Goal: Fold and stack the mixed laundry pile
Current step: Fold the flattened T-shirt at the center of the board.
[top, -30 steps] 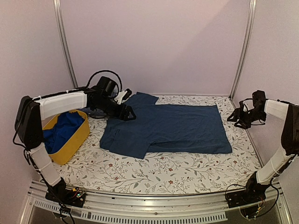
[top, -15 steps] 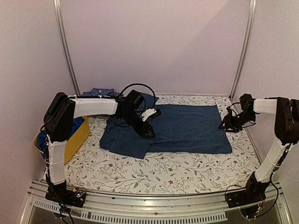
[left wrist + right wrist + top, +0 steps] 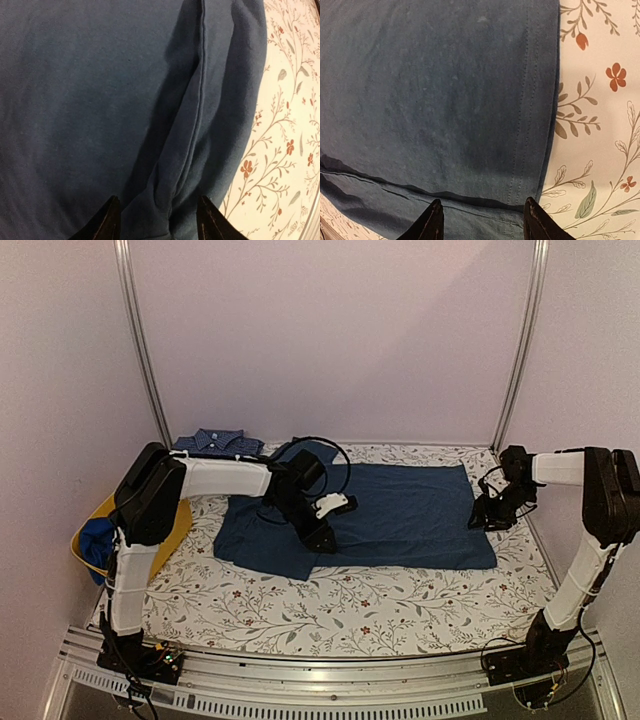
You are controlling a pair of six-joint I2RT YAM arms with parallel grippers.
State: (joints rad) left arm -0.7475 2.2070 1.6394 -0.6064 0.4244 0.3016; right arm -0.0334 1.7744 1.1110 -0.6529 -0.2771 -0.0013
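Navy-teal garment lies flat on the floral table cover; left gripper straddles a fold near the middle of its front edge, grip cannot be told; right gripper rests unclenched on its right hem; checked shirt beyond its far-left corner.

The left arm was extended forward, with the left gripper pitched down and its jaws partly parted. The right arm was angled inward, with the right gripper likewise lowered and part-open.
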